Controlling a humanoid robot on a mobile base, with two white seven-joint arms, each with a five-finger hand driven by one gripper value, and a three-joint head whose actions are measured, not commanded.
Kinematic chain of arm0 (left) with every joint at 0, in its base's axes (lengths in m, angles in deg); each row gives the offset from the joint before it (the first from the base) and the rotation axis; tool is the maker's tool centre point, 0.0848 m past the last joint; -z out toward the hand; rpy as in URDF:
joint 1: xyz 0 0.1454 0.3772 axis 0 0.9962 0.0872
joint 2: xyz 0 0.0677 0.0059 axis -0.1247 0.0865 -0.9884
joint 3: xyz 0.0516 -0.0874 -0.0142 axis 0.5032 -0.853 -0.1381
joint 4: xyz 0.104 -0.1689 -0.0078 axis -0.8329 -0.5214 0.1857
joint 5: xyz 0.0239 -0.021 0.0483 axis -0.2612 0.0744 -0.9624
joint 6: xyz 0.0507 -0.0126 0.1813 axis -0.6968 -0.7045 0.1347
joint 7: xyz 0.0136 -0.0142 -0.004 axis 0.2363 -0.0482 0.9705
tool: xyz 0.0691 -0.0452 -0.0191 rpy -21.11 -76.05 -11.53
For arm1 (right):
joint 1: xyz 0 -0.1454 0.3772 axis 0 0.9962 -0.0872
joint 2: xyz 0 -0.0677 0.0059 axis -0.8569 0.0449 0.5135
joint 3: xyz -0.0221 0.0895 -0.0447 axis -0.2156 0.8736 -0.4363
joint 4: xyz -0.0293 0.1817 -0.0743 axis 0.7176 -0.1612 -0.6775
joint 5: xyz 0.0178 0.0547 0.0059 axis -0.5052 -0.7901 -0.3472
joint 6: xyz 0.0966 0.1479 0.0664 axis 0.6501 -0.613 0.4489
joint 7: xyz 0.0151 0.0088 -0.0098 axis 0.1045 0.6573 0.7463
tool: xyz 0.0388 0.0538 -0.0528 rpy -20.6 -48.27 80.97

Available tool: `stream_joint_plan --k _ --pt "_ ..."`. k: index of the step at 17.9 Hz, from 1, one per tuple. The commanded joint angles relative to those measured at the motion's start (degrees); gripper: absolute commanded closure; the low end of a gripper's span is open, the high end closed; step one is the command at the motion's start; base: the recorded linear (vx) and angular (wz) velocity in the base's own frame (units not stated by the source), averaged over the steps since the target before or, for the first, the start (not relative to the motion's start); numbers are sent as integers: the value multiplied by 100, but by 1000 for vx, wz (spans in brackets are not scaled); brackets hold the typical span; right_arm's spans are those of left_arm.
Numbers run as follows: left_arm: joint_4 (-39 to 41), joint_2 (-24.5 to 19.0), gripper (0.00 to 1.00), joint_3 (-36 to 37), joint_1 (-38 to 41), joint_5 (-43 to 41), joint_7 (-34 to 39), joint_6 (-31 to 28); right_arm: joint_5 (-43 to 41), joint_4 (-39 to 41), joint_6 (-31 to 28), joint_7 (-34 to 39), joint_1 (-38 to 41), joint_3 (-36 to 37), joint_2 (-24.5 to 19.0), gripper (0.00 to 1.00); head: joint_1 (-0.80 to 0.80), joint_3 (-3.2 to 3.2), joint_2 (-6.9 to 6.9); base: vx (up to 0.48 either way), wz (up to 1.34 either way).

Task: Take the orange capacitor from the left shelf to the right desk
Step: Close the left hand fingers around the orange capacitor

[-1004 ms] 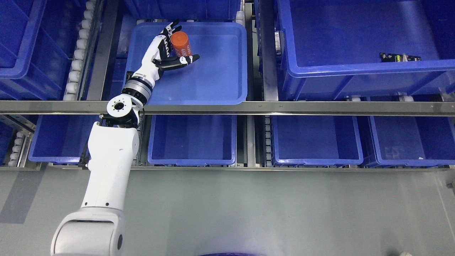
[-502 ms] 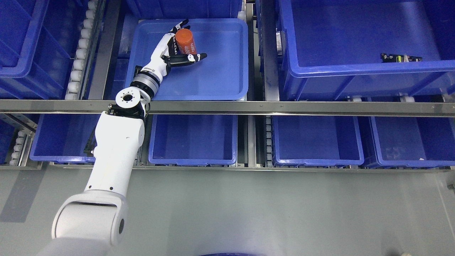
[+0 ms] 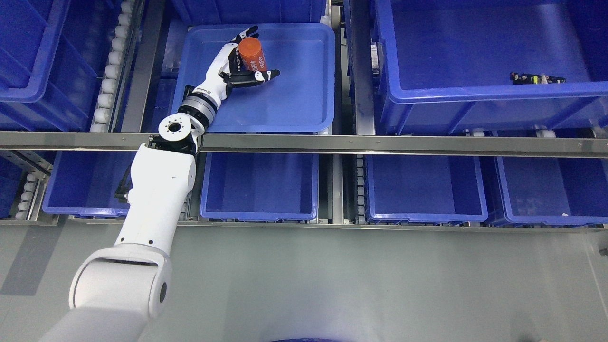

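- The metal shelf rack (image 3: 361, 144) is spanning the whole head view, carrying rows of blue plastic bins on roller tracks, with a steel crossbar running across the middle.
- A large deep blue plastic bin (image 3: 475, 92) is sitting on the upper level at the right, holding a small dark circuit part (image 3: 536, 77) near its front wall.
- The shallow blue plastic tray (image 3: 304, 99) is sitting on the upper level, left of the middle, and it is where the work is happening.
- The white left arm (image 3: 156, 199) is reaching up from the lower left, over the crossbar and into that tray.
- The left hand (image 3: 237, 66) is lying inside the tray with its black-and-white fingers (image 3: 247, 34) and thumb spread around the can rather than closed on it.
- The orange cylindrical capacitor (image 3: 251, 54) is standing upright in the tray, resting against the palm between fingers and thumb.
- It is looking like a rigid, smooth, fairly light can, likely to roll or slip, so wrapping around the middle of its barrel seems the safest hold.
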Motion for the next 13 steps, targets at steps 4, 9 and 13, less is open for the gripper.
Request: stream_joint_plan --k 4,9,13 --pt "-254 -87 43 -195 120 116 -84 503 35 100 -4 3 123 70 100 0 0 0 0 -1 4" --pt "-254 -87 79 -521 199 125 -84 977 35 100 -4 3 123 70 100 0 0 0 0 -1 -2" --pt "-254 -87 97 -662 234 125 -84 1127 35 100 -4 3 123 70 100 0 0 0 0 1 -8"
